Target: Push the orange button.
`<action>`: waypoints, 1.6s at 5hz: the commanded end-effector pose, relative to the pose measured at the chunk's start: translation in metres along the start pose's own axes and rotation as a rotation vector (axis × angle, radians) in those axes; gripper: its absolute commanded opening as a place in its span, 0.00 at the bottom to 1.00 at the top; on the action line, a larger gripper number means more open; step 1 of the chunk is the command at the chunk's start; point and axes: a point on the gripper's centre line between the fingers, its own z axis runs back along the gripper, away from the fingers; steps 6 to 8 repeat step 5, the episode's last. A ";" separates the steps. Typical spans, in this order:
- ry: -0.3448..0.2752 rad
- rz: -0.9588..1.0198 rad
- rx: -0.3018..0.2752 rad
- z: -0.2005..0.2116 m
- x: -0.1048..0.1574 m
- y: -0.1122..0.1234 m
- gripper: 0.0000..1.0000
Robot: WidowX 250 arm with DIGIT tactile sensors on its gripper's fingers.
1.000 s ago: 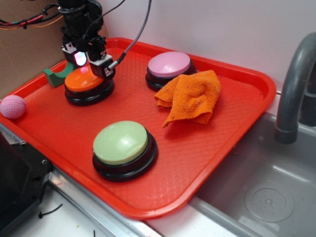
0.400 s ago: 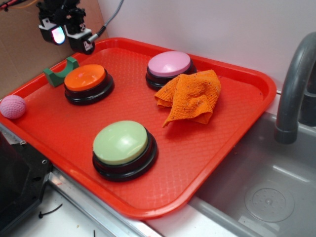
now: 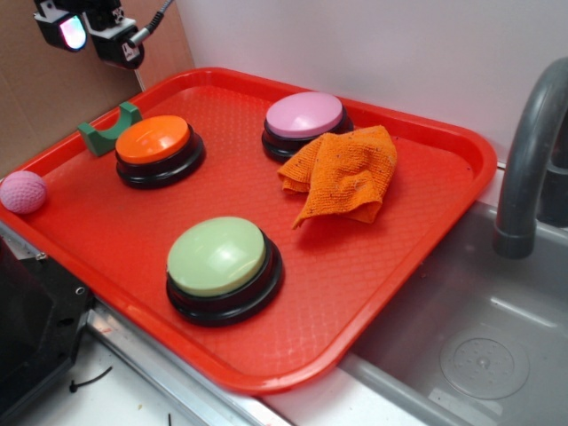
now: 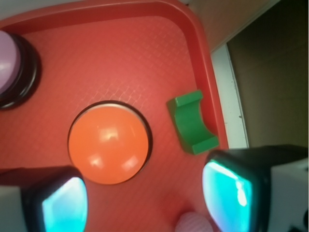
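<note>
The orange button (image 3: 153, 139) sits on its black base at the tray's back left, with nothing touching it. High above and to the left of it, my gripper (image 3: 93, 40) hangs near the brown wall. From the wrist, the orange button (image 4: 107, 142) lies well below, ahead of the gripper (image 4: 147, 203). Its two glowing fingertips stand wide apart and hold nothing.
On the red tray (image 3: 408, 266) are a pale green button (image 3: 216, 256) in front, a pink button (image 3: 304, 115) at the back, and an orange knitted cloth (image 3: 346, 173). A green block (image 3: 108, 131) lies behind the orange button. A pink ball (image 3: 22, 192) rests at the left rim. Sink (image 3: 470, 346) and faucet (image 3: 528, 151) stand right.
My gripper was down on the orange button one second ago. It has since risen and moved left, away from the button, which stays in place.
</note>
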 end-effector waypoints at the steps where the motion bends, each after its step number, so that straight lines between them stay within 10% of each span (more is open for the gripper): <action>1: -0.060 0.044 0.015 0.031 0.001 0.017 1.00; 8: -0.014 0.042 0.081 0.045 -0.003 0.010 1.00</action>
